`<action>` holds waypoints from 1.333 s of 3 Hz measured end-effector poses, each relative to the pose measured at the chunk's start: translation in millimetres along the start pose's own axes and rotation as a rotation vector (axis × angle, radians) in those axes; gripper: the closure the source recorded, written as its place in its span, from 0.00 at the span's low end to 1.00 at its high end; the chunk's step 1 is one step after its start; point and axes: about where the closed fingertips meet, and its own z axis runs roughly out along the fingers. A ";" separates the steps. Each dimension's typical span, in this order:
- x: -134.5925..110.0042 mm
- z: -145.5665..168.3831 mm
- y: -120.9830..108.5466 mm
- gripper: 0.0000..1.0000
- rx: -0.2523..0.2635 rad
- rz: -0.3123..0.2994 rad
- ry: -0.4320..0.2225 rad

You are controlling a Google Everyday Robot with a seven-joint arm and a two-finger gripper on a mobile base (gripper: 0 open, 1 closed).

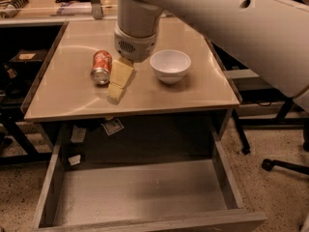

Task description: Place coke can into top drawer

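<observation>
Arm [217,18] reached down from upper right; gripper [116,91] hung low over tabletop [193,94], just right of can [101,66] lying sideways; grip state could not be told. Bowl [170,65] sat further right. Drawer [140,192] stood open below.

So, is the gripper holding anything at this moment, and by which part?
Nothing seems held. The gripper is low over the table, just beside the coke can, which lies on its side.

Warm dim light, sheen on table [193,93]; jaws beside coke can [102,66] cast soft shadow
</observation>
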 end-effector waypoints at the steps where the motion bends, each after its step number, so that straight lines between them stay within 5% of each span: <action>1: -15.7 14.4 -18.6 0.00 -0.007 0.098 -0.035; 2: -35.8 34.6 -42.1 0.00 -0.021 0.197 -0.052; 4: -51.0 43.6 -54.0 0.00 -0.017 0.239 -0.058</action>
